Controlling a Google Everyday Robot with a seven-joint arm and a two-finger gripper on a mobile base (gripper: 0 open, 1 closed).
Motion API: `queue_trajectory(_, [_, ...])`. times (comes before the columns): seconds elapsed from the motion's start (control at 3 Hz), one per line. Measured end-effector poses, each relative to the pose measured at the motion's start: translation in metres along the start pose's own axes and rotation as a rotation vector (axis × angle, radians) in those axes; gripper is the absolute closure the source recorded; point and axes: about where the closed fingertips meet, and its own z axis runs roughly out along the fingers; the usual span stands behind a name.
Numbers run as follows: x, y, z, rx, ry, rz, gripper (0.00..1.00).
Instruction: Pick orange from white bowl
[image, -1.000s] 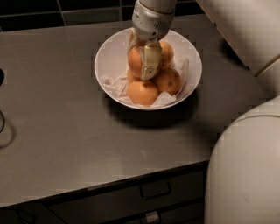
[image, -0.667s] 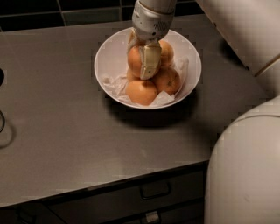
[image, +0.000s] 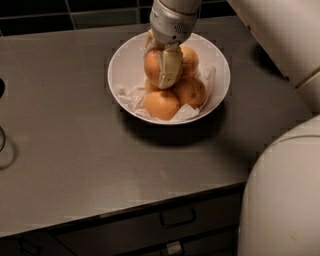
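Note:
The white bowl (image: 120, 60) stands on the grey counter toward the back, lined with crumpled white paper (image: 131, 95). It holds several oranges. My gripper (image: 159, 60) reaches down into the bowl from above. Its cream fingers (image: 171, 67) are closed around the orange (image: 152, 66), which sits on top of the pile at the left. One finger is in front of the orange and the other is behind it. Other oranges lie at the front (image: 161, 104) and at the right (image: 190, 91).
The grey counter (image: 75, 150) stretches left and in front of the bowl. A dark tiled wall runs along the back. Drawers with a handle (image: 176, 218) sit under the counter's front edge. My white body (image: 285, 200) and arm (image: 280, 35) fill the right side.

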Motion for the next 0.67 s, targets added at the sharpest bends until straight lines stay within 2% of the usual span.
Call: queue_trajectory(0.67, [-0.024,0.005,-0.037,0.115,-0.008,-0.044,1.0])
